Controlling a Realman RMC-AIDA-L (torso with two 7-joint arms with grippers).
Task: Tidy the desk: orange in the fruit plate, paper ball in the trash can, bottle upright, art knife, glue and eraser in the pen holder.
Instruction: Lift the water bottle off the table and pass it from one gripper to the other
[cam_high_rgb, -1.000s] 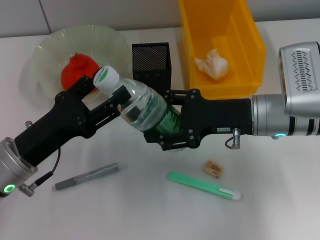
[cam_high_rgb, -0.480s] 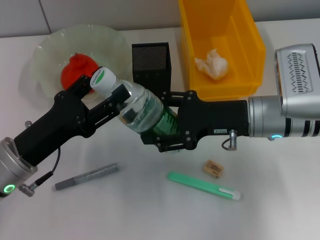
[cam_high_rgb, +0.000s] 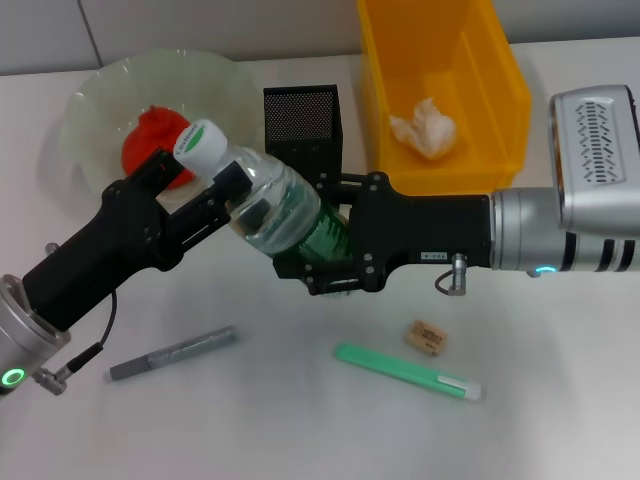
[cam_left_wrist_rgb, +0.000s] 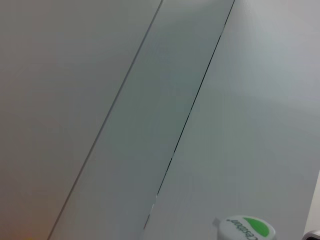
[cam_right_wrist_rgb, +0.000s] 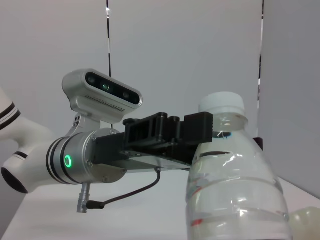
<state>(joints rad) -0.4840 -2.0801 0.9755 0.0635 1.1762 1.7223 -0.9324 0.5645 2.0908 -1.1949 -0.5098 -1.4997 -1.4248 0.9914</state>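
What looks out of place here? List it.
The bottle is tilted off the desk, gripped by the right gripper at the label, the left gripper still open near the cap. The eraser, green knife and grey stick lie loose, not in the pen holder.

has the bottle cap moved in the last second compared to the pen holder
Yes. In the head view the bottle cap has shifted up and to the left, away from the fixed pen holder, as the right gripper carries the bottle toward the left gripper.
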